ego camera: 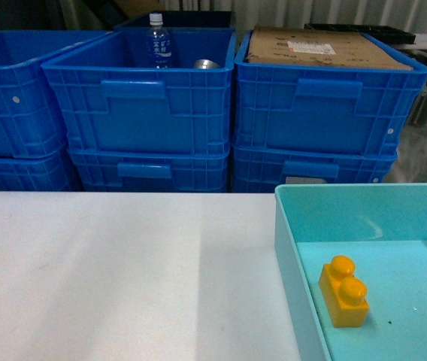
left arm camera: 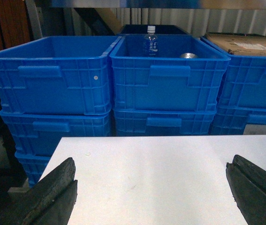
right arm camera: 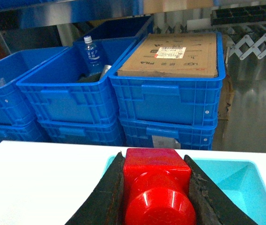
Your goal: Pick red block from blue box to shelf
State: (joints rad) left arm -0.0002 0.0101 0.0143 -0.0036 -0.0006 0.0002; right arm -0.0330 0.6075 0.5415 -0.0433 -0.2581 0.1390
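The red block (right arm camera: 156, 190) is already off the floor of the blue box (right arm camera: 245, 180) — the right gripper (right arm camera: 155, 197) has it pinched between its two dark pads, one against each side wall, studs facing the wrist camera. It hangs above the box, over the end nearest the table's middle. It looks like hard, glossy plastic: light and stiff, nothing to crush, but smooth enough that I'd expect it to slide if the grip slackened. Flat opposite sides are the sensible place to hold it, and that is where the pads sit now; the rounded stud would give them nothing to bite on.

From the head view the box sits at the right front corner of the white table (ego camera: 116, 278), and all that lies in it is the yellow brick (ego camera: 344, 292), near its left wall. Neither arm shows in that view.

The left gripper (left arm camera: 151, 192) has its jaws spread wide with nothing between them, above the table's bare left part.

Behind the table's far edge stand stacked blue crates (ego camera: 153, 113) — one holds a water bottle (ego camera: 158, 41), and a cardboard box (ego camera: 322, 49) fills the one on the right. Of the shelf I can only make out shiny metal at the top of both wrist views, too little to say where it stands, so the carry is what remains.
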